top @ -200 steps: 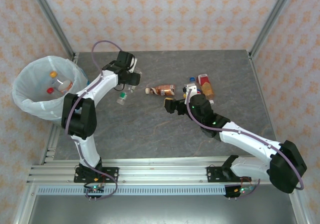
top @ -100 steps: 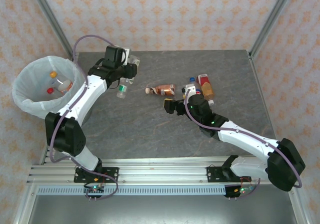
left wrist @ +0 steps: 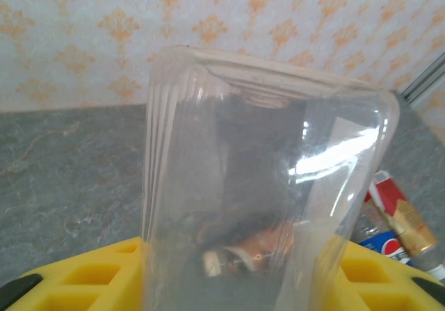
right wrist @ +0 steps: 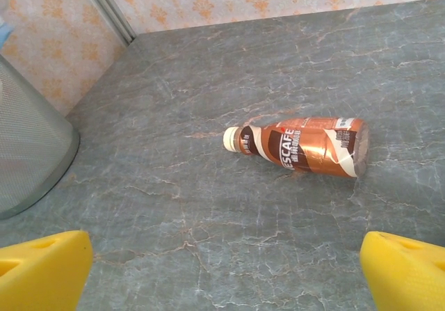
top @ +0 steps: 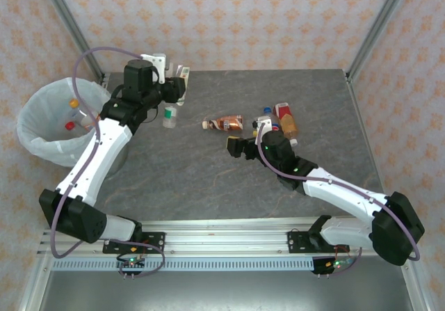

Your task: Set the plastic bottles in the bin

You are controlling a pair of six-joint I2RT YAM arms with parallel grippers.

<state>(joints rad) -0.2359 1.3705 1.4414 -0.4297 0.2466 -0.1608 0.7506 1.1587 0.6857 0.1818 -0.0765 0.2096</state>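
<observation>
Right wrist, brown bottle (right wrist: 306, 146) lying, pointing left

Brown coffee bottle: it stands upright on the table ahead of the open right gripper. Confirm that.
Not upright. The brown coffee bottle lies on its side on the table, its cap pointing left in the right wrist view. The rest holds: it is ahead of the open right gripper, and the fingers do not touch it.

A grey marbled table (top: 208, 179) stands between walls of orange-patterned wallpaper (top: 229, 19) and metal posts (top: 377, 26).
</observation>
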